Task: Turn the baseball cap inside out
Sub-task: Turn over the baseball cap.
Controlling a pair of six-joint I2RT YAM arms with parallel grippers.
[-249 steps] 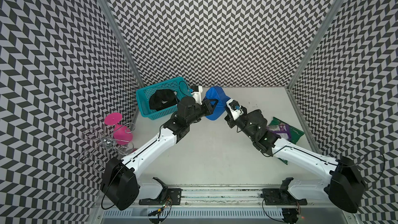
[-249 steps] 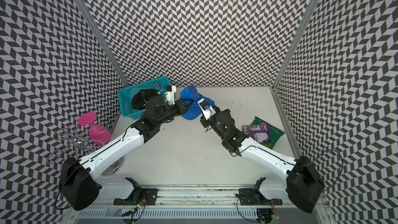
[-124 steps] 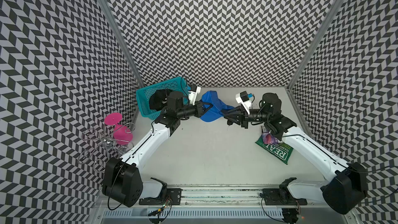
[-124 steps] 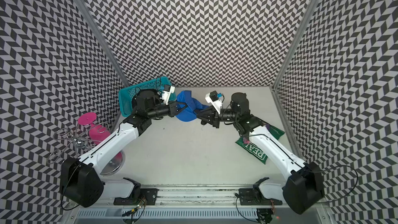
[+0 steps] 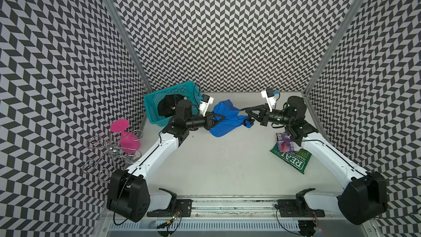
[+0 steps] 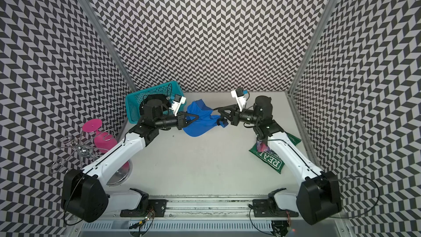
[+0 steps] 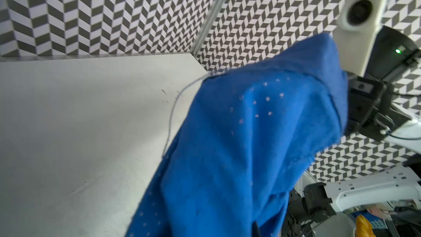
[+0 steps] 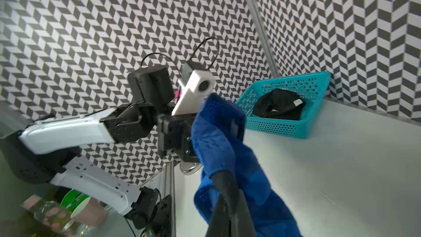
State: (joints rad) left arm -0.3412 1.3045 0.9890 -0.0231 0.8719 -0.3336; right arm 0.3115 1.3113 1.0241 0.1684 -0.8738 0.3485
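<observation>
blue baseball cap (image 5: 227, 119) is held up just beside the teal basket (image 5: 153, 110), on the basket's side facing mid-worktop (image 5: 227, 167), strung between both arms; left end effector (image 5: 221, 117) clenched on the cap's basket-side fabric, tips buried in cloth in both top views; left wrist view has blue cloth across its lower middle, so nothing of the grip shows there; right end effector (image 5: 248, 120) clamped tight on the cap edge farthest from the basket; right wrist view shows its dark fingers (image 8: 224, 185) closed together with cloth draped over them; why two opposed grips, as I read it: keep the crown taut from two sides so one side can be pushed or peeled through; crown looks crumpled and partly folded, can't tell which face is out; a low flap, likely the brim, hangs toward the worktop, contact unclear; judged mid-task, inversion not finished; black cap (image 8: 278, 107) sits inside the basket, not the target; green snack bag (image 5: 292, 156) lies well apart from the basket, across the worktop, partly under the right arm; risk: thin pinches may slip if pulled harder
</observation>
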